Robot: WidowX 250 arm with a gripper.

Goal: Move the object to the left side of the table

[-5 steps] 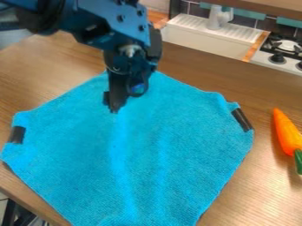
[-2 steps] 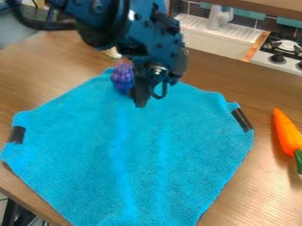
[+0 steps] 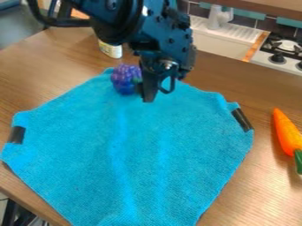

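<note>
Rightward goes my claw (image 3: 158, 94) from where it hung in the first picture, and the purple grapes (image 3: 125, 79), hidden behind me then, now show almost whole. More of the small jar (image 3: 110, 50) shows too, at the far side beyond them. I judge the grapes to be the object I am meant to move, and a better view of them should help me line up.

They rest on the blue cloth (image 3: 130, 145), close to its far corner and a little left of its middle. My claw hangs just to the right of them, very near; I cannot tell whether it touches them, nor whether it is released or clenched, but the grapes are beside it, not in its grasp.

If they are to go farther left, I would next come over them, take hold and lift enough that the cloth does not drag along. The cloth spreads broadly toward the near side, giving me room to swing. Left of it runs a strip of wooden worktop (image 3: 53, 66), narrowing toward the near left, where a round thing could roll off the edge. The jar calls for care behind; the carrot (image 3: 287, 132), far to the right, is well apart.
</note>
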